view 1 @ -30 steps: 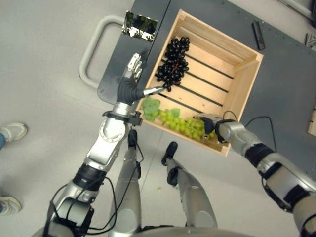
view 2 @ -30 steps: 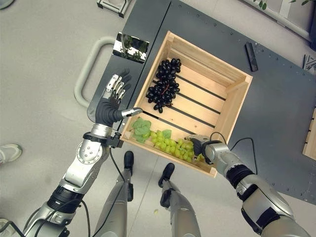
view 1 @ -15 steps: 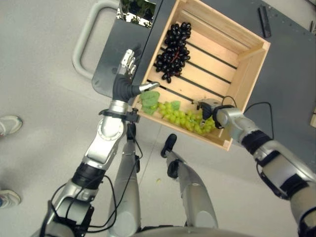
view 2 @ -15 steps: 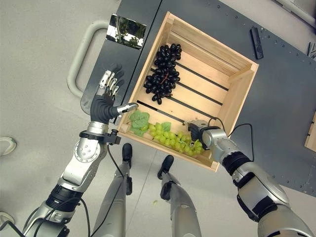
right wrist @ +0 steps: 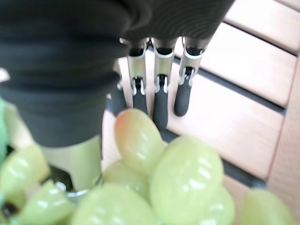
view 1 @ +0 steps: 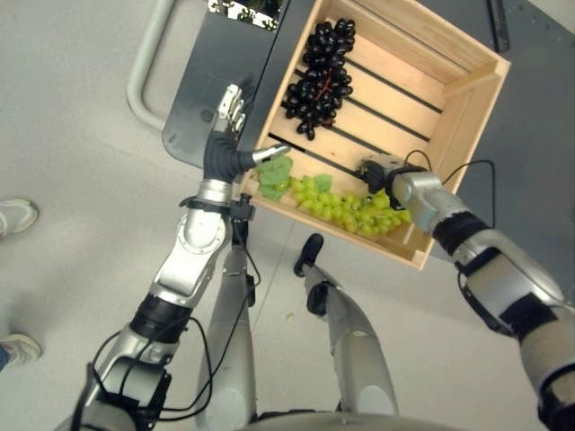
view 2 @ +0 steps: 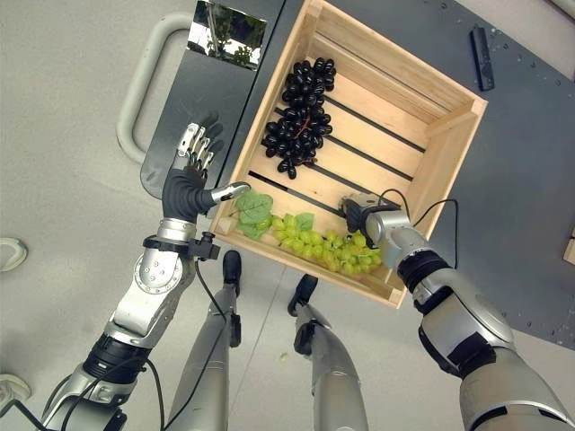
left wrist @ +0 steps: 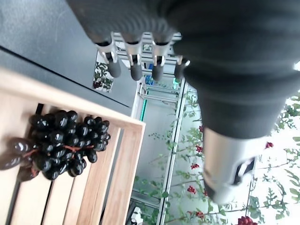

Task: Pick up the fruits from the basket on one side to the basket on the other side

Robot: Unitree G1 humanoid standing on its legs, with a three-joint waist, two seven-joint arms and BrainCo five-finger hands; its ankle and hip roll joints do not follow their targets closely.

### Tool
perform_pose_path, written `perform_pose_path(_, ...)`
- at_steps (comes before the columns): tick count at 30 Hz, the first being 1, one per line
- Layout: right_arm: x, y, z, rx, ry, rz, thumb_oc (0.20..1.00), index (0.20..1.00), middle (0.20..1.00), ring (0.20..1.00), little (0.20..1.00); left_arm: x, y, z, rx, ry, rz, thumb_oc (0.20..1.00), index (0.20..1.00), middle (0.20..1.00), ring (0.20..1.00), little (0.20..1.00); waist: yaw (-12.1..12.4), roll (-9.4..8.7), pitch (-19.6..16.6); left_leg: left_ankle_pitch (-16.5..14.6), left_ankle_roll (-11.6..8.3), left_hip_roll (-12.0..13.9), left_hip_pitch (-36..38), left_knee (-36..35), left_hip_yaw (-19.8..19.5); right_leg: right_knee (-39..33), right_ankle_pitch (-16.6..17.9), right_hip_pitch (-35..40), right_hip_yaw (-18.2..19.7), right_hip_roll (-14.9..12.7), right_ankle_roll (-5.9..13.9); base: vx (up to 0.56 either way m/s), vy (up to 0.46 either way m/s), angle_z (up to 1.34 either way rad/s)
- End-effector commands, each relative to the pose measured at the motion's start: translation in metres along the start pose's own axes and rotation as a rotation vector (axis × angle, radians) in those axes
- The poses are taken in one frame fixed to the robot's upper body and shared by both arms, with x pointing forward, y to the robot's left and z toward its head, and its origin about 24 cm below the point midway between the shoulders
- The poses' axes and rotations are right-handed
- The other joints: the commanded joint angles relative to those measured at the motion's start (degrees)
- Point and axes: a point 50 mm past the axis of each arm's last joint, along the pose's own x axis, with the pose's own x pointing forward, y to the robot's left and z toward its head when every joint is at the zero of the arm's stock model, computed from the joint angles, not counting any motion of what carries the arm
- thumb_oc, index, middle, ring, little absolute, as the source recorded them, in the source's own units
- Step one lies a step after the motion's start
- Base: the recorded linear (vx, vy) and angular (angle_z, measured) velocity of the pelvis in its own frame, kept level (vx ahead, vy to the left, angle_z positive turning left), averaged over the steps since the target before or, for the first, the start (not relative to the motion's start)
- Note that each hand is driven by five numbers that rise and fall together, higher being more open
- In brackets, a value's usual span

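While the long bunch of pale green grapes (view 2: pixel 332 250) lies along the near wall of the slatted wooden crate (view 2: pixel 446 171), the right hand (view 2: pixel 364 214) rests at its end.
Its fingers (right wrist: pixel 159 101) are straight, clasping nothing. A dark purple grape bunch (view 2: pixel 299 112) lies deeper inside; the left hand (view 2: pixel 190 184) hovers beside the crate, fingers spread.

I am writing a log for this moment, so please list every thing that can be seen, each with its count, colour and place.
wooden crate: one, light wood, on the dark platform.
black grapes: one bunch, in the crate's far part.
green grapes: one bunch with leaves, along the crate's near wall.
dark platform: one, dark grey, under the crate.
grey handle: one, at the platform's edge.
shoes: two, white, a person's, on the floor.
left hand: open, beside the crate's near corner.
right hand: over the green grapes, fingers straight.
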Motion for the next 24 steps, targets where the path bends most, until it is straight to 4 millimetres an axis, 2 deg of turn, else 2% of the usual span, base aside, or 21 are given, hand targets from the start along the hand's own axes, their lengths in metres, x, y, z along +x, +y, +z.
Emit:
perform_pose_path(1, -0.005, 0.066, -0.017, -0.041, 0.069, 0.227, 1.000, 1.000, 1.000, 1.000, 1.000, 0.004, -0.004, 0.035, -0.017, -0.183, -0.007, 1.000, 1.000, 1.000, 1.000, 1.000, -0.63, 2.58, -0.08, -5.91, -1.86, 1.37, 1.32, 4.24, 0.36, -2.71, 0.78, 3.99, 0.17, -4.71, 8.50, 0.00, 0.000, 0.00)
perform_pose_path(4, -0.004, 0.063, -0.011, 0.009, 0.034, 0.173, 1.000, 1.000, 1.000, 1.000, 1.000, 0.003, -0.003, 0.033, -0.013, -0.177, -0.002, 1.000, 1.000, 1.000, 1.000, 1.000, -0.81, 2.24, -0.08, -6.06, -1.83, 1.32, 4.03, 3.57, 0.76, -3.32, 0.75, 6.57, 0.11, -4.77, 8.62, 0.00, 0.000, 0.00)
perform_pose_path(7, -0.007, 0.060, -0.009, 0.161, -0.001, 0.075, 1.000, 1.000, 1.000, 1.000, 1.000, 0.005, 0.001, 0.033, 0.009, -0.182, 0.019, 1.000, 1.000, 1.000, 1.000, 1.000, -1.14, 1.80, -0.08, -6.06, -1.92, 1.34, 7.07, 2.70, 1.39, -3.37, 0.82, 8.79, 0.31, -4.95, 8.79, 0.01, -0.013, 0.00)
perform_pose_path(9, -0.009, 0.075, -0.010, 0.215, 0.008, 0.084, 1.000, 1.000, 1.000, 1.000, 1.000, 0.005, 0.005, 0.029, 0.032, -0.166, 0.024, 1.000, 1.000, 1.000, 1.000, 1.000, -0.93, 1.48, -0.08, -6.06, -2.04, 1.26, 9.20, 2.31, 1.68, -3.52, 0.79, 10.82, 0.38, -5.18, 8.87, 0.03, -0.050, 0.00)
perform_pose_path(10, -0.009, 0.076, -0.010, 0.217, 0.008, 0.085, 1.000, 1.000, 1.000, 1.000, 1.000, 0.005, 0.005, 0.028, 0.032, -0.164, 0.022, 1.000, 1.000, 1.000, 1.000, 1.000, -0.84, 1.39, -0.08, -6.03, -2.05, 1.24, 9.48, 2.12, 1.74, -3.66, 0.81, 11.05, 0.40, -5.17, 8.89, 0.02, -0.060, -0.03)
perform_pose_path(11, -0.013, 0.095, -0.009, 0.242, 0.016, 0.127, 1.000, 1.000, 1.000, 1.000, 1.000, 0.005, 0.009, 0.022, 0.039, -0.138, 0.026, 1.000, 1.000, 1.000, 1.000, 1.000, -0.37, 1.08, -0.08, -6.04, -2.12, 1.20, 11.91, 1.68, 2.17, -4.12, 0.86, 13.36, 0.48, -5.22, 8.84, 0.00, -0.031, -0.06)
perform_pose_path(12, -0.013, 0.094, -0.010, 0.243, 0.016, 0.125, 1.000, 1.000, 1.000, 1.000, 1.000, 0.005, 0.008, 0.023, 0.039, -0.140, 0.025, 1.000, 1.000, 1.000, 1.000, 1.000, -0.32, 1.00, -0.08, -5.52, -2.03, 1.09, 11.78, 1.38, 2.22, -4.41, 1.28, 13.22, 0.46, -5.26, 8.77, 0.00, -0.038, -0.08)
perform_pose_path(18, -0.025, 0.131, -0.017, 0.266, 0.047, 0.199, 1.000, 1.000, 1.000, 1.000, 1.000, 0.002, 0.008, 0.018, 0.046, -0.119, 0.012, 1.000, 1.000, 1.000, 1.000, 1.000, 0.74, 1.00, -0.08, -4.48, -2.13, 0.99, 16.62, -1.37, 2.15, -6.59, 1.63, 18.23, -0.28, -4.75, 8.84, 0.00, -0.012, -0.04)
perform_pose_path(24, -0.033, 0.147, -0.017, 0.261, 0.041, 0.220, 1.000, 1.000, 1.000, 1.000, 1.000, -0.001, 0.006, 0.016, 0.043, -0.105, -0.012, 1.000, 1.000, 1.000, 1.000, 1.000, 0.58, 1.45, -0.08, -4.07, -2.00, 0.90, 20.35, -2.95, 2.07, -7.70, 1.72, 21.61, -0.43, -4.58, 8.82, -0.01, 0.000, 0.02)
